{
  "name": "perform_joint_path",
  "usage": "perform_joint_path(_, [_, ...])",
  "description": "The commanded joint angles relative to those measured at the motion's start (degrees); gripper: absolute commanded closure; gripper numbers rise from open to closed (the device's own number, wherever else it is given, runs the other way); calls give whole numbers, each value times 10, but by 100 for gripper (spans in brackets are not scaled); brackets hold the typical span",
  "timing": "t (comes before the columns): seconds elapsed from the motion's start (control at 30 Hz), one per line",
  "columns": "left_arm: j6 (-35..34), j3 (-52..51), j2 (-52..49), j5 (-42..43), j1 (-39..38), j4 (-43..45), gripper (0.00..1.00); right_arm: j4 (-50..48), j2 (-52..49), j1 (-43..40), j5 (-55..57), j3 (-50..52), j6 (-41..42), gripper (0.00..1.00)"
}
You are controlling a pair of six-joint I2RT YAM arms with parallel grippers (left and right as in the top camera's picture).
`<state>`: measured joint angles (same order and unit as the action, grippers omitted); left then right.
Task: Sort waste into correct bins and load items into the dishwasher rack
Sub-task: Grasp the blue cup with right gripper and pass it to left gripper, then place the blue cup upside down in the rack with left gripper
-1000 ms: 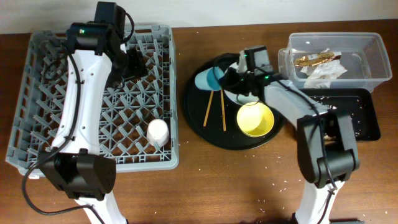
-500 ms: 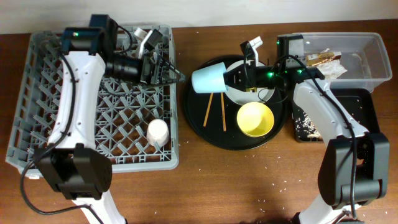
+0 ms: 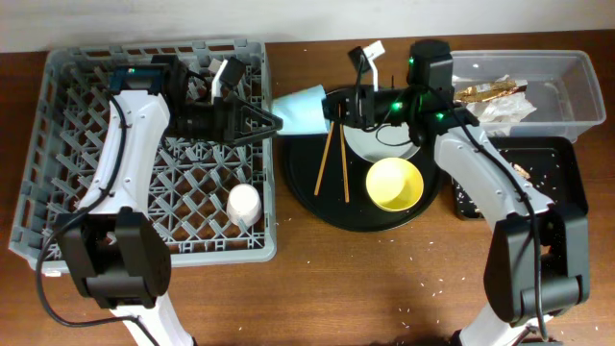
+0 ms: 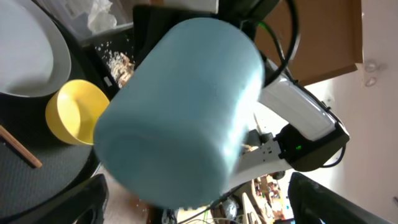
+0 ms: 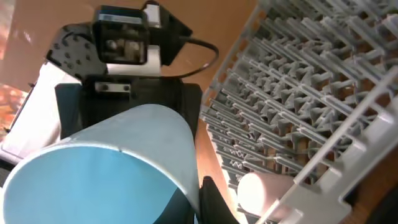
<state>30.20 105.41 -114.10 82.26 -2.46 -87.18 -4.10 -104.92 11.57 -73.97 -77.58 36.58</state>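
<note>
My right gripper (image 3: 332,104) is shut on the rim of the light-blue cup (image 3: 298,111) and holds it on its side in the air, between the round tray and the grey dishwasher rack (image 3: 58,163). My left gripper (image 3: 264,123) is open, its fingers pointing right at the cup's base. In the left wrist view the cup (image 4: 180,106) fills the space above the open fingers (image 4: 199,202). In the right wrist view the cup (image 5: 106,168) is pinched at its rim (image 5: 214,199). The pink-white cup (image 3: 244,203) stands in the rack.
The round black tray (image 3: 317,197) holds the yellow bowl (image 3: 394,185), chopsticks (image 3: 332,163) and the part-hidden plate (image 3: 380,146). The clear tub (image 3: 577,82) holds the wrapper (image 3: 490,91) and napkin (image 3: 504,113). The black rectangular tray (image 3: 557,183) holds food scraps (image 3: 471,192).
My right arm has carried the light-blue cup left, off the round tray toward the rack. My left gripper has swung right and up to meet the cup's base.
</note>
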Motion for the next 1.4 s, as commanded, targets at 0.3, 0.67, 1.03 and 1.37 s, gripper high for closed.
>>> perform_joint_path(0.3, [12, -3, 3, 26, -4, 16, 19, 37, 14, 55, 26, -8, 15, 96])
perform_joint_path(0.67, [12, -3, 3, 26, -4, 16, 38, 45, 14, 81, 85, -7, 12, 89])
perform_joint_path(1.03, [-106, 16, 3, -160, 45, 58, 49, 148, 14, 71, 199, -7, -19, 1])
perform_joint_path(1.37, [-326, 169, -12, -786, -46, 49, 48, 360, 14, 7, 393, -7, -95, 2])
